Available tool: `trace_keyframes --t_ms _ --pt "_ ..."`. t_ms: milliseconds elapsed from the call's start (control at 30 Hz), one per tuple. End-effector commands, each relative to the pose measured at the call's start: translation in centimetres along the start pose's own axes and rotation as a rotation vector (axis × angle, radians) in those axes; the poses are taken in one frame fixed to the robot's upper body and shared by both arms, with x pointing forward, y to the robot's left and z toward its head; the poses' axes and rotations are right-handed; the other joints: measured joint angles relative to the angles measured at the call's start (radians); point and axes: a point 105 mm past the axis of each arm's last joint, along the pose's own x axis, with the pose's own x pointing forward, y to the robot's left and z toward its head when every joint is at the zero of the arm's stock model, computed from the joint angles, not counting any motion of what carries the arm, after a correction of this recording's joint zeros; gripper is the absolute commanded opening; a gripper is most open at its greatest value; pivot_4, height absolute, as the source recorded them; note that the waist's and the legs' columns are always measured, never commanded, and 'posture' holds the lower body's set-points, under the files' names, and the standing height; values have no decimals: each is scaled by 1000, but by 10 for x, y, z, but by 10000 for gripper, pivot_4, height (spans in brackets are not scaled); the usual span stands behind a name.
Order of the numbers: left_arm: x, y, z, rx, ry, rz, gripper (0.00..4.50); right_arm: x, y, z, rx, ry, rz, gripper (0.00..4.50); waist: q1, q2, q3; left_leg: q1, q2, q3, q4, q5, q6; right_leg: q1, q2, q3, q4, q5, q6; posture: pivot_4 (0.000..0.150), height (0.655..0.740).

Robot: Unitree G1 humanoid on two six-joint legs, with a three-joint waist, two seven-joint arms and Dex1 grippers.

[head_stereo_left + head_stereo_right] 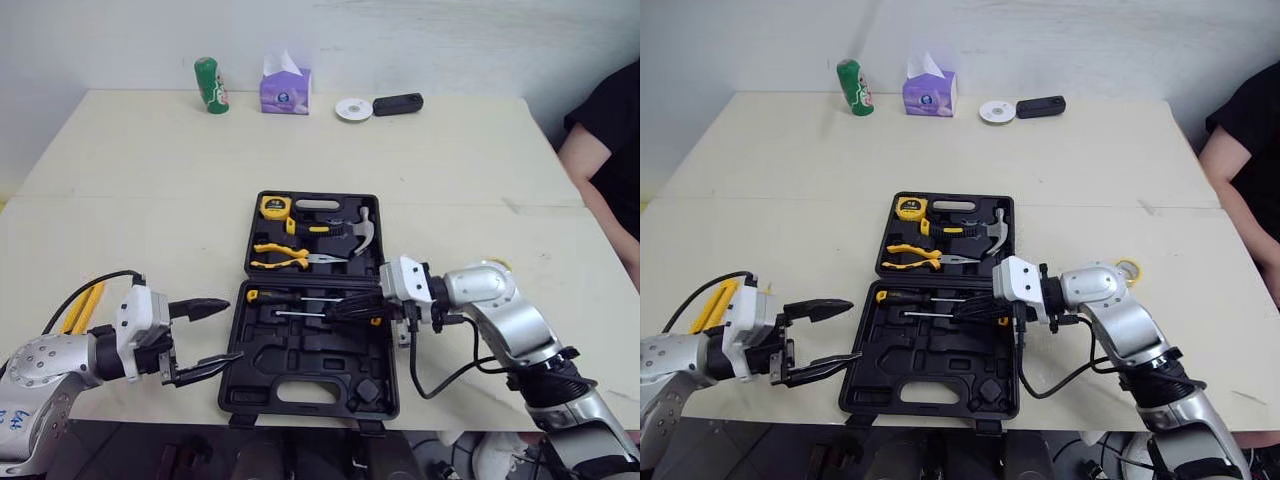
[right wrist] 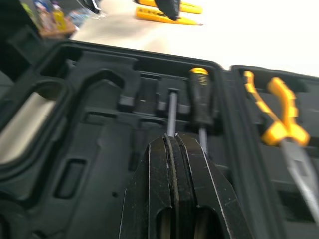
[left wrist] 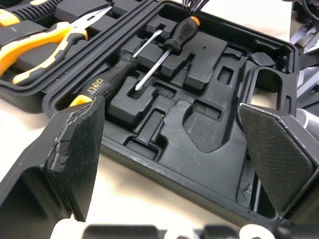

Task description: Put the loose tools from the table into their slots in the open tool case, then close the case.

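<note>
The black tool case [image 1: 310,368] lies open in the middle of the table. Its far half holds a yellow tape measure [image 1: 275,207], a hammer [image 1: 352,228] and yellow-handled pliers [image 1: 285,257]. Two screwdrivers lie in the near half: one with a yellow-tipped handle [image 1: 272,297], and one [image 1: 300,314] whose handle lies under my right gripper [image 1: 340,306]. That gripper is shut, its fingers [image 2: 172,149] pressed together over the handle. My left gripper [image 1: 205,335] stands open just off the case's near left corner. Loose yellow tools [image 1: 80,306] lie on the table behind my left arm.
A green can [image 1: 211,85], a tissue box [image 1: 285,88], a white disc [image 1: 353,109] and a black object [image 1: 398,103] line the table's far edge. A yellowish ring [image 1: 1127,268] lies to the right of the case. A person [image 1: 605,150] sits at the table's right side.
</note>
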Motion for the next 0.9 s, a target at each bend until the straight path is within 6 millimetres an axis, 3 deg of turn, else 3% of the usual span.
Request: trace_keyframes --t_ms 33,533,700,900 --pt "1 -2 7 42 -2 -14 45000 11 1 3 4 -15 14 418 2 0 0 0 0 0 0 0 0 0 0 0 1 0 0 1500 7400" --pt "2 -4 9 51 -1 -7 45000 16 -10 -26 61 96 -57 418 1 0 0 0 0 0 1 0 0 0 0 1 2 0 0 1500 7400" --pt "1 -5 6 51 9 -8 45000 18 -1 -58 200 189 -72 418 0 0 -1 2 0 0 1 0 0 1 0 1 2 0 0 1500 7400" --pt "-2 -7 0 68 56 -33 45000 27 7 -64 281 230 -62 418 -3 -3 -6 4 0 0 1 0 -1 2 -1 2 4 -1 -1 1500 7400"
